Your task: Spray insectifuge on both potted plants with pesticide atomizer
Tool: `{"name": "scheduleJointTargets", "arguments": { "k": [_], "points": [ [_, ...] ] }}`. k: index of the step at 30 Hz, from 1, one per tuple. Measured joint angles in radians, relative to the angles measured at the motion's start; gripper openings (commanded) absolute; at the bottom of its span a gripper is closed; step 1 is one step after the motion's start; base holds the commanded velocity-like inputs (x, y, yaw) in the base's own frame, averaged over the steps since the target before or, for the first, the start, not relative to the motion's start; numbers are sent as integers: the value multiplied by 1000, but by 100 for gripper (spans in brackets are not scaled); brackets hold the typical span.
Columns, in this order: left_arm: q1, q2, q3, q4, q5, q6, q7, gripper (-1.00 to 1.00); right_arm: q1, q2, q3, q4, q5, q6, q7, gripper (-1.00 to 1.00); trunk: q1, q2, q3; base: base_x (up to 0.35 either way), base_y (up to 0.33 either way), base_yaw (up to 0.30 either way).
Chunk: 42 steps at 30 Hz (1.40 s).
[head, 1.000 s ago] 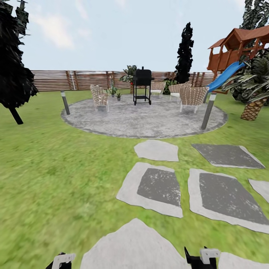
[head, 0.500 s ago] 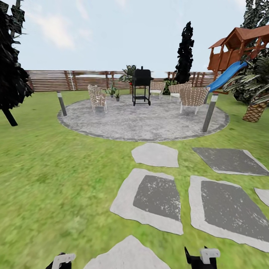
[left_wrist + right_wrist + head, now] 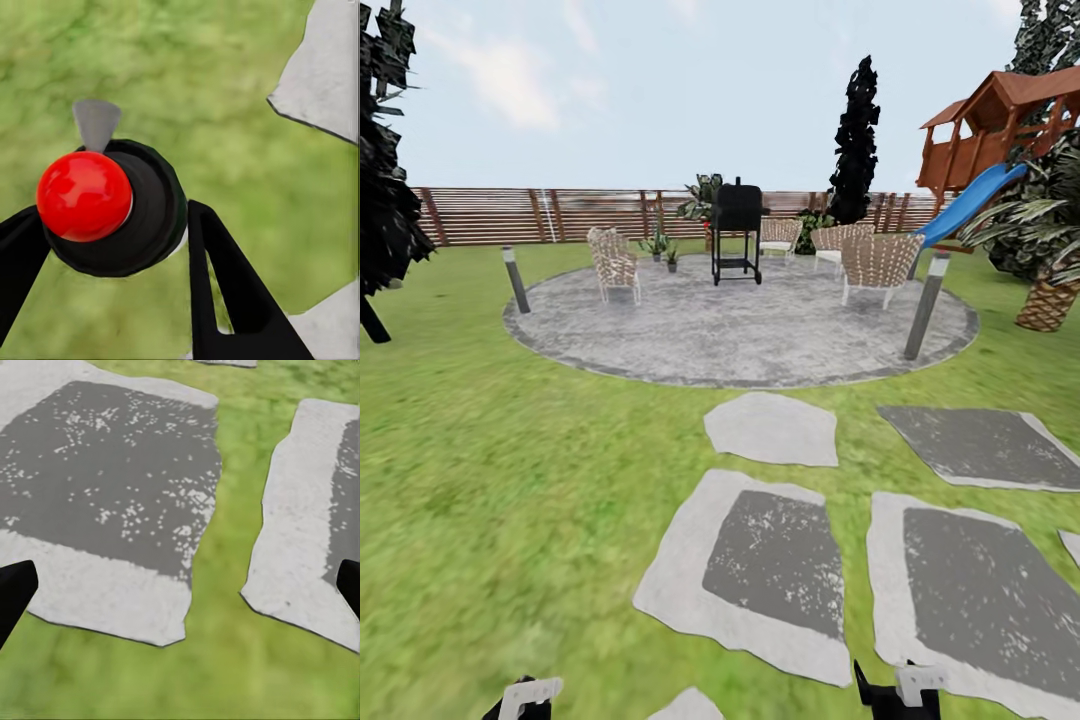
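In the left wrist view my left gripper (image 3: 112, 229) is shut on the pesticide atomizer (image 3: 84, 195), seen from above as a red round top on a dark ring with a grey nozzle tip. Lawn lies below it. The left gripper's top (image 3: 525, 697) and the right gripper's top (image 3: 900, 688) peek in at the head view's lower edge. My right gripper (image 3: 180, 585) is open and holds nothing above a stepping stone (image 3: 112, 495). Far ahead, two small potted plants (image 3: 656, 244) (image 3: 672, 259) stand at the back of the round grey patio (image 3: 740, 330), beside a wicker chair (image 3: 612, 264).
A black grill (image 3: 738, 228) stands mid-patio, with more wicker chairs (image 3: 878, 262) to its right. Grey bollard lamps (image 3: 516, 280) (image 3: 926, 304) mark the patio's rim. Stepping stones (image 3: 765, 560) lead across the lawn. A slat fence (image 3: 540, 215), dark trees, a palm (image 3: 1050, 290) and a playhouse with a blue slide (image 3: 970, 200) surround it.
The whole head view has shifted: the stepping stones slid down toward the bottom edge and the patio drew a little closer. Both grippers keep their places in the picture.
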<state>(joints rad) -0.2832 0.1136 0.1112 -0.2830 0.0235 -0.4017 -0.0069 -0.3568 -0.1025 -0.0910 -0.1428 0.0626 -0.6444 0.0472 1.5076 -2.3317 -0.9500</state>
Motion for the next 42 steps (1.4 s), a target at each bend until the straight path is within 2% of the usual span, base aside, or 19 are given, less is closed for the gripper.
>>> {"name": "scheduleJointTargets", "arguments": {
  "k": [16,25,42],
  "points": [
    [0,0,0,0,0,0,0,-100,0,1,0,-1,-1,0,0,100,0,0,0,338,-45,4],
    [0,0,0,0,0,0,0,-100,0,3,0,-1,-1,0,-1,100,0,0,0,338,0,151],
    [0,0,0,6,0,0,0,-100,0,3,0,-1,-1,0,0,100,0,0,0,338,0,5]
  ]
}}
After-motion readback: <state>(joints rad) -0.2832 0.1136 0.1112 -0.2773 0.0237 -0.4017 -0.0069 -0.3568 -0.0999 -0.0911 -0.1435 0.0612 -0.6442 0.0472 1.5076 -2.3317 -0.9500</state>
